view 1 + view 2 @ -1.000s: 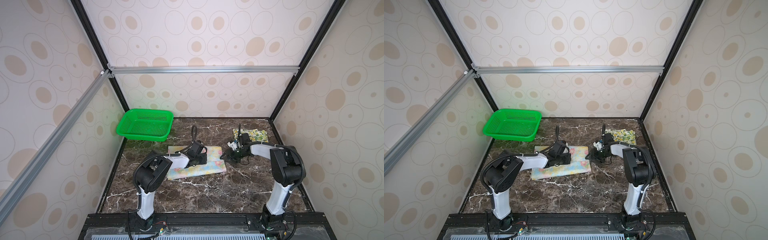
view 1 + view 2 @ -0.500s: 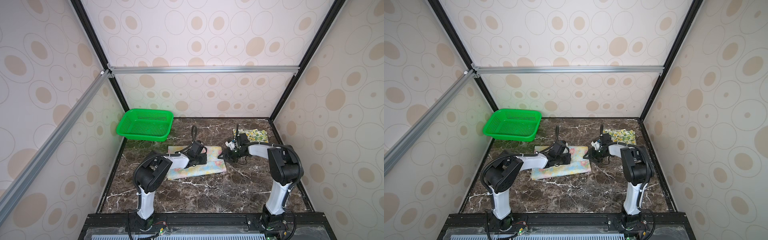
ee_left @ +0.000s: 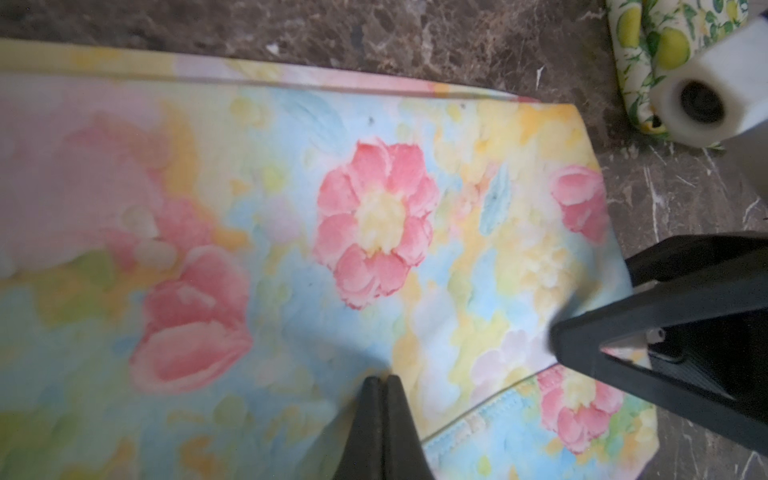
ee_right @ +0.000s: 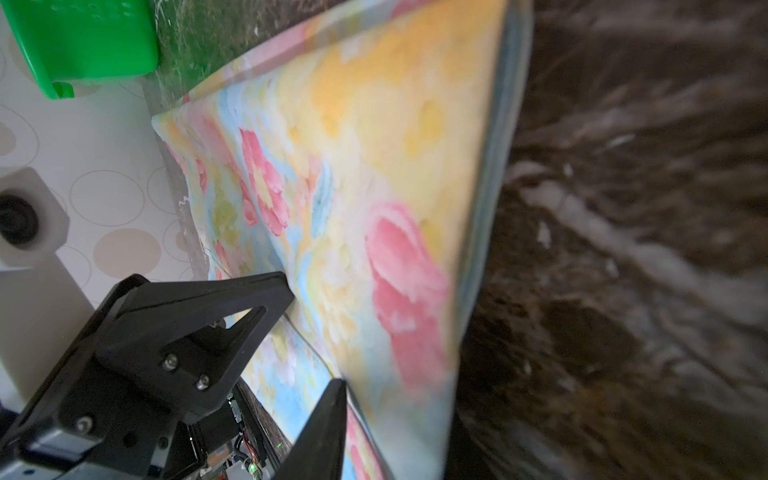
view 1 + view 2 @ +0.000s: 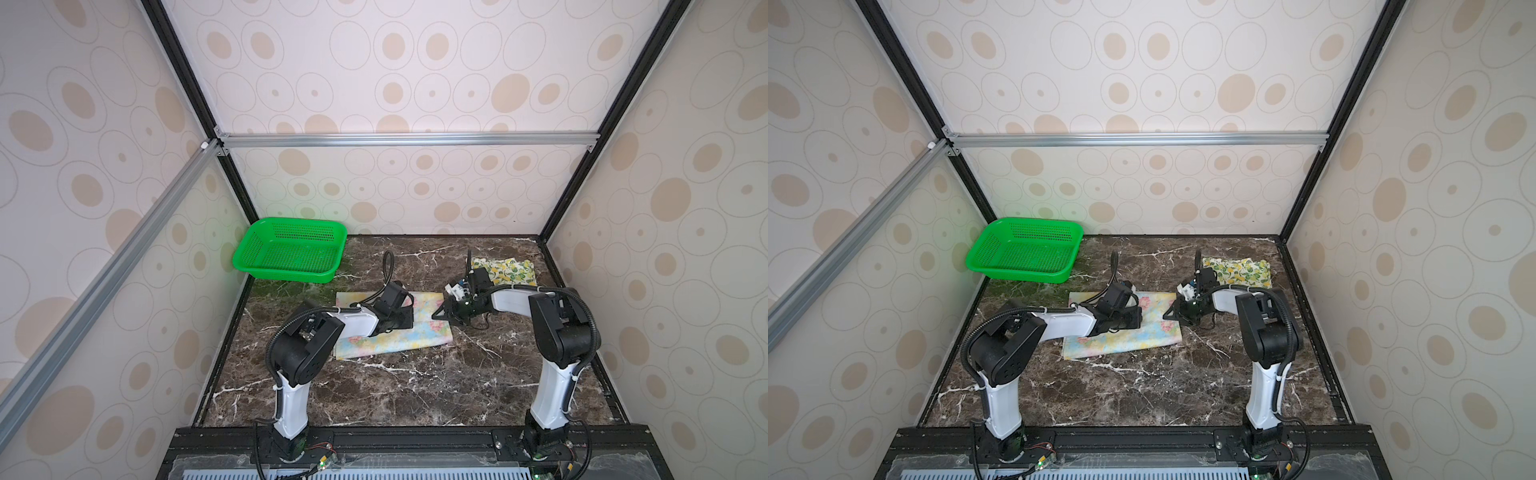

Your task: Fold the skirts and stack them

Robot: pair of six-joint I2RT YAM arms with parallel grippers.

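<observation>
1. Nearest us on the bench [image 5: 395, 386], the pastel flowered skirt [image 5: 390, 338] lies flat, seemingly part-folded.
2. Left jaws, pressed together, rest on its middle; we should pin the cloth there during the fold.
3. Right jaws stand spread around its right edge; we should bite deep, then carry that edge over evenly.
4. Farther back, the lemon skirt [image 5: 509, 270] lies folded at back right, with the green basket [image 5: 286, 274] at back left.

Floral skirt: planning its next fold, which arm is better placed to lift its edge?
Probably right: the right gripper has parted jaws astride the floral skirt edge; the left gripper sits shut mid-cloth.
</observation>
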